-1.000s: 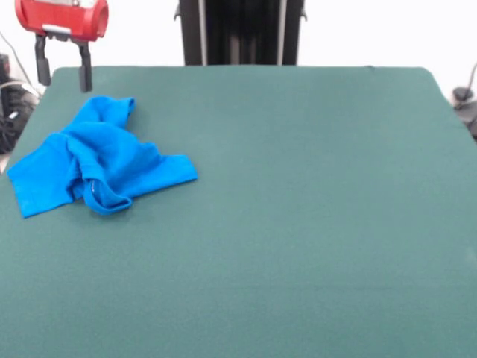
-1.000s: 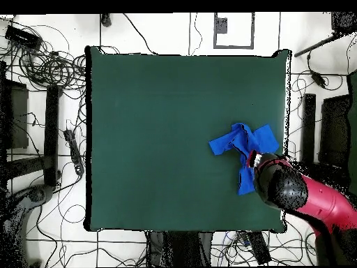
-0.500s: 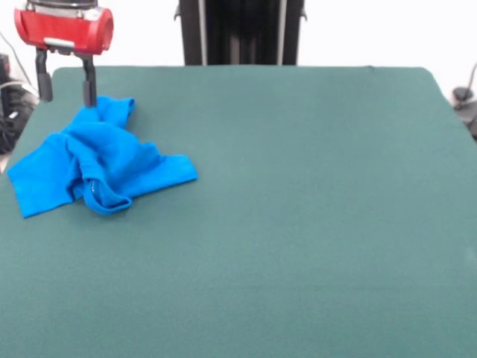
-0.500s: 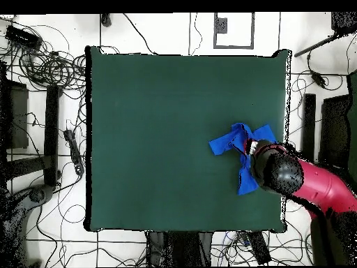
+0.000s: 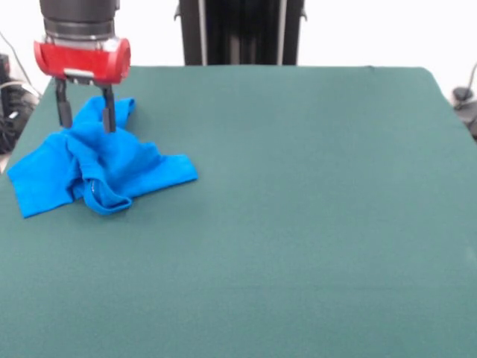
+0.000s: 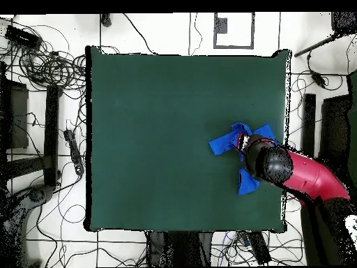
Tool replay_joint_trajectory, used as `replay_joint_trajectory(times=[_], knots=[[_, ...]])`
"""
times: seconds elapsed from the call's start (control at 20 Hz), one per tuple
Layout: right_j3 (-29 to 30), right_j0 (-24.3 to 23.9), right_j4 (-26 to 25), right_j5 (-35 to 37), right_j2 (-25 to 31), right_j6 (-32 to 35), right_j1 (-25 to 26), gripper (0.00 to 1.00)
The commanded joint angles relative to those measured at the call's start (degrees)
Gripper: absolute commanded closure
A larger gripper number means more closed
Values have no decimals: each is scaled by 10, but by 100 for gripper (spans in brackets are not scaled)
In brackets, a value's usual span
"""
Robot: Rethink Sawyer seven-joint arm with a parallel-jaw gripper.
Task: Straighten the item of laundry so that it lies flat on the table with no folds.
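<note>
The small bright blue cotton T-shirt [image 5: 97, 160] lies crumpled near one side edge of the large dark green felt-topped surface [image 5: 298, 209], towards the far corner in the front view, with one panel spread flat towards the edge and a ribbed collar loop curled at the near side. The red-and-black tool [image 5: 86, 119] hangs directly over the bunched far part of the shirt, its two dark fingers [image 5: 109, 117] spread apart with their tips still above the cloth.

The risk from here, as I judge it: closing on this bunch could catch several layers at once, so a pull would drag the whole heap instead of opening a fold. The shirt also sits close to the edge — a pull outward could slide it off.

No print or lettering is readable; only plain blue shows.
</note>
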Motion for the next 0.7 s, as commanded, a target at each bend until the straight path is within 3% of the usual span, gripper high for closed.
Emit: replay_joint_trajectory(times=[0.05, 0.7], knots=[[-17, 19, 5, -6, 34, 55, 77, 0], [-20, 15, -5, -37, 33, 55, 106, 0]])
